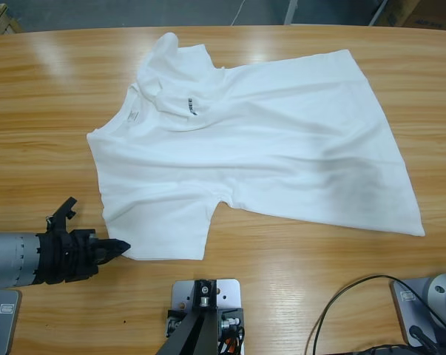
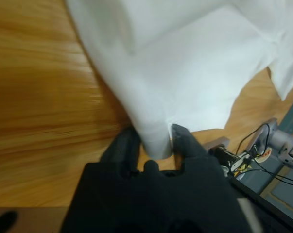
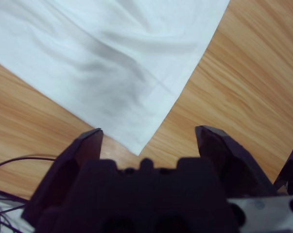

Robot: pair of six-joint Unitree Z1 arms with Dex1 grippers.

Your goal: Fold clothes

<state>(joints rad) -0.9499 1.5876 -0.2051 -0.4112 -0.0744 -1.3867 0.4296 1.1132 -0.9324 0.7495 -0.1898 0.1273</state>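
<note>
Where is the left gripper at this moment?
In the high view the left gripper is at the table's lower left, shut on the near sleeve corner of the white T-shirt.

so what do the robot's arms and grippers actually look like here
The left arm is a smooth silver-grey cylinder ending in a chunky black wrist block. The left gripper is matt black, tapering to a blunt point. The right gripper is also black, with two broad wedge-shaped jaws on a blocky black body.

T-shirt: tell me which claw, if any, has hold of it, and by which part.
The left claw is shut on the T-shirt at the corner of its near sleeve's hem. The right claw is open over the bottom hem corner, holding nothing.
</note>
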